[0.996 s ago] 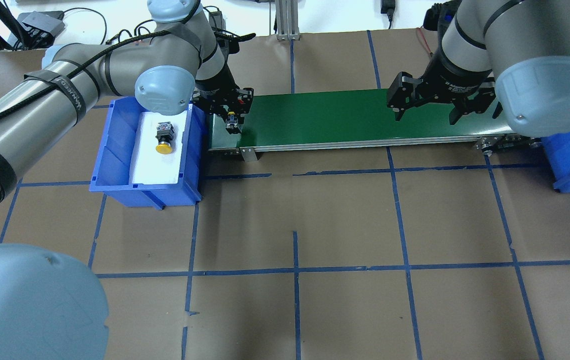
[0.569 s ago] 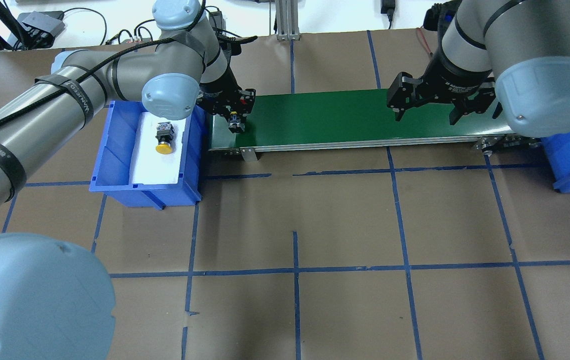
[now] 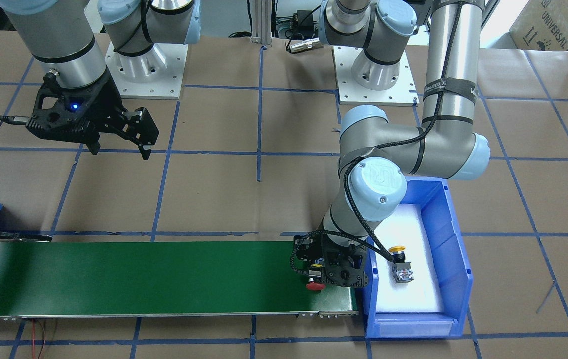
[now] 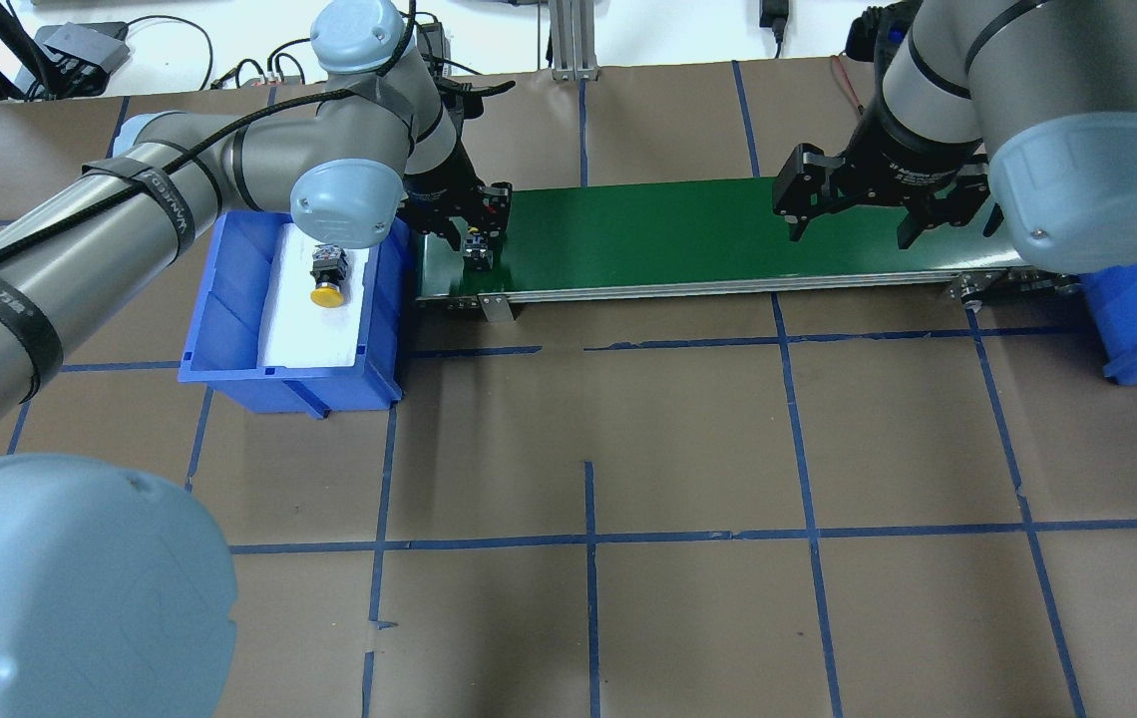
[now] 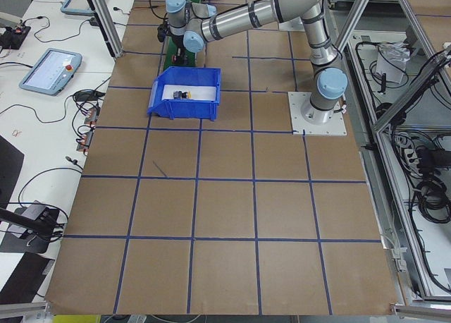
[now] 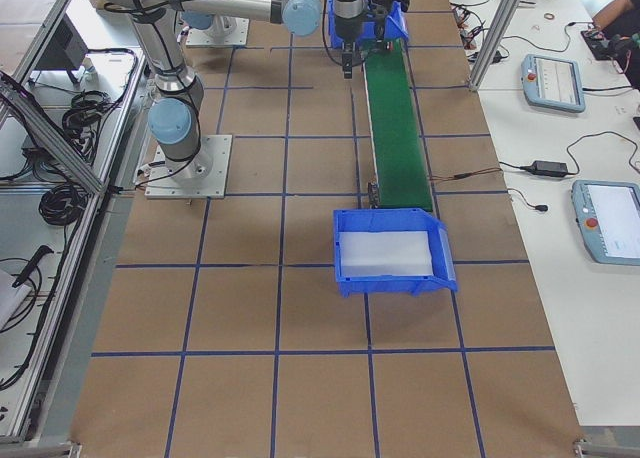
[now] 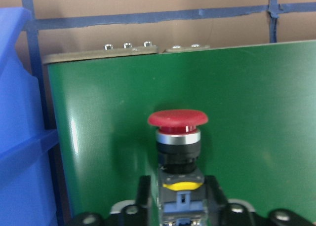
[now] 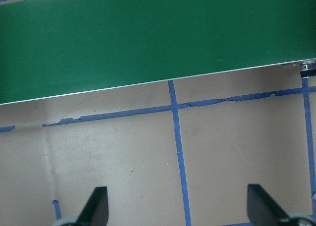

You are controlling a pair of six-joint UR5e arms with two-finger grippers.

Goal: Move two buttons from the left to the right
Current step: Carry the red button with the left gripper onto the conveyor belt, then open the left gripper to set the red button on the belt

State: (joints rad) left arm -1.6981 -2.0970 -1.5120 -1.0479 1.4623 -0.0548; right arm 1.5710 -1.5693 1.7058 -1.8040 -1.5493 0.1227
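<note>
The left gripper, opening, has let go of the red button so near the belt's left-edge end it risks rolling off

Lighting bright, even, overhead; soft blurred shadows on tabletop; faint sheen on green belt; wrist-view foregrounds blurred.

A green conveyor belt lies across a table covered in brown paper, which is gridded with blue tape. A blue bin stands just beside one end of the belt and contains a white foam pad. A second blue bin, also lined in white, sits at the opposite end. Two touchscreen pendants lie on a white side bench.
</note>
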